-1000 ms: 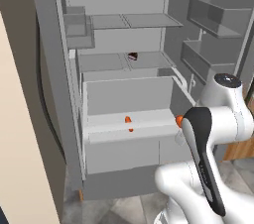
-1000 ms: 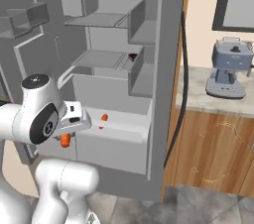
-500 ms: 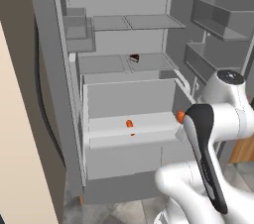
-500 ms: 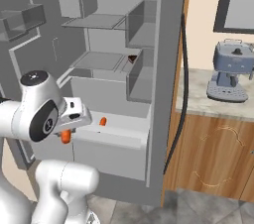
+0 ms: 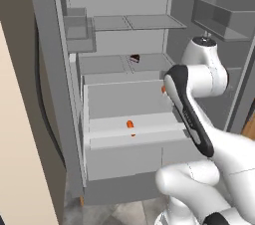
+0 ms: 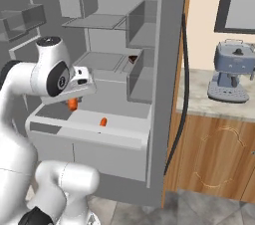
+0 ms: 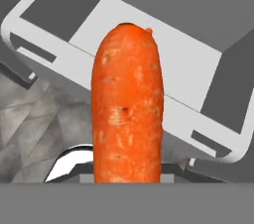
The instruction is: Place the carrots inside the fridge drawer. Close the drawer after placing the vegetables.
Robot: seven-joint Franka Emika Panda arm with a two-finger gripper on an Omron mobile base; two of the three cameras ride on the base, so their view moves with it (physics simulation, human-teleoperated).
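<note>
My gripper (image 6: 74, 97) is shut on one of the carrots (image 7: 128, 109), a bright orange stick hanging point-down from the hand (image 6: 73, 104). In the left base view a sliver of this carrot (image 5: 163, 89) peeks out beside the forearm. It hangs above the near side of the pulled-out fridge drawer (image 5: 134, 137), a wide pale grey bin with a white rim (image 6: 99, 134). The hand view looks down past the carrot into the drawer (image 7: 198, 119). A second carrot (image 5: 130, 124) lies inside the drawer near the middle of its floor.
Flat grey shelves (image 5: 134, 22) sit above the drawer, one carrying a small dark item (image 5: 134, 58). Door bins (image 5: 219, 17) stick out on the right. The fridge's side wall (image 6: 169, 69) stands beside a wooden counter with a blue-grey coffee machine (image 6: 234, 72).
The arm has lifted the held carrot up from beside the drawer's front corner and swung it in over the drawer. The carrot lying in the drawer has stayed put.
</note>
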